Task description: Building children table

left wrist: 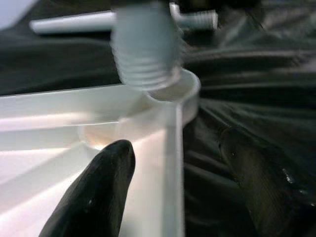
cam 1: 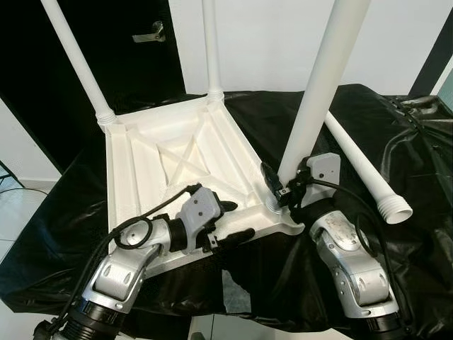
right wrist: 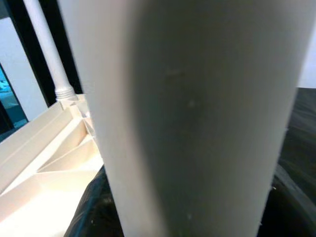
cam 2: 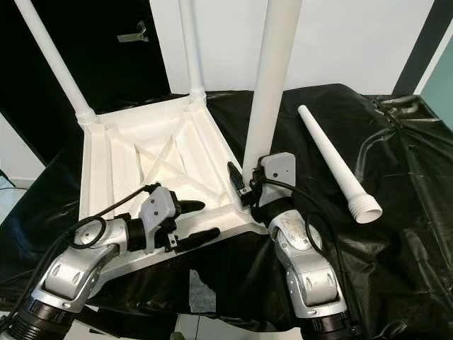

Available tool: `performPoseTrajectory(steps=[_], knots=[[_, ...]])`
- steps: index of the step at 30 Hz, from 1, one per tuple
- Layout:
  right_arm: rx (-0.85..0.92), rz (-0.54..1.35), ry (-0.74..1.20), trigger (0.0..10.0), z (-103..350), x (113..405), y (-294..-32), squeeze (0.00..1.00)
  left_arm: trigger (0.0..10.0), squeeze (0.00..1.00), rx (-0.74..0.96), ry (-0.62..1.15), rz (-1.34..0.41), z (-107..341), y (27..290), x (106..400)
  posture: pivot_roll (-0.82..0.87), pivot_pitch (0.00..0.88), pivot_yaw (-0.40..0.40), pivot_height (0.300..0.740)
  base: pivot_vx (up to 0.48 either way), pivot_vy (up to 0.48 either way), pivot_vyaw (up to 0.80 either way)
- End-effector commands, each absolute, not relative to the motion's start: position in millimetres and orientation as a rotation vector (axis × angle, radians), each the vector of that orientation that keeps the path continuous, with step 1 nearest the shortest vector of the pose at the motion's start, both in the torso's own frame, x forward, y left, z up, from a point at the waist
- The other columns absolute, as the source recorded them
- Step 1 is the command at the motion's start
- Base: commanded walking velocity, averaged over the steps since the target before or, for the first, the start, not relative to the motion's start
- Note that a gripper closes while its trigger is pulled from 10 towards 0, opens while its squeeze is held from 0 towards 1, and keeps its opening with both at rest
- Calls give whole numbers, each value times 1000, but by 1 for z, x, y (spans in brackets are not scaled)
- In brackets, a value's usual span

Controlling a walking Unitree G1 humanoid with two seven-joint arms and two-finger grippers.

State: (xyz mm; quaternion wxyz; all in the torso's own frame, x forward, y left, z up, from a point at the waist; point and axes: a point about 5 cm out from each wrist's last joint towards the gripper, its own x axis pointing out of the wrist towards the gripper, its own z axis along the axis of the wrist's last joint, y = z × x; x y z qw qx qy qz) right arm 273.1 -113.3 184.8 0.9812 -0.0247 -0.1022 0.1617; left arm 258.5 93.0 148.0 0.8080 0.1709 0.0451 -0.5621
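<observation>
White plastic is what we work on: the upturned table top (cam 1: 177, 159) lies on the worktop (cam 1: 396, 234), which is draped in black sheeting. Our right gripper (cam 1: 283, 185) is closed around the near leg (cam 1: 322, 85) just above the table top's near right corner socket (left wrist: 173, 94), holding it upright; in the left wrist view its threaded end sits at the socket mouth, not fully down. Our left gripper (cam 1: 230, 221) straddles the table top's near edge rim beside that corner, one of its fingers (left wrist: 98, 192) inside the rim and the other outside, open with the rim between them. Two legs already stand in the table top's far corners, the far left leg (cam 1: 74, 60) and the far middle leg (cam 1: 210, 46). A loose leg (cam 1: 364, 166) lies on the sheeting to the right of the table top.
</observation>
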Motion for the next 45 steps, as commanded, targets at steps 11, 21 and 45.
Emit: performPoseTrajectory(steps=[11,21,45], knots=[[-70,297,-208,10000,188,273,-120,0,6627,0,468,313,-1123,111,98,259,17,0,68,740,0,0,0],[-73,292,-206,10000,188,274,-121,0,0,0,514,382,-835,107,111,289,18,0,72,740,0,0,0],[-89,304,-203,10000,185,277,-120,0,2941,0,594,419,-649,113,140,312,18,0,73,740,0,0,0]])
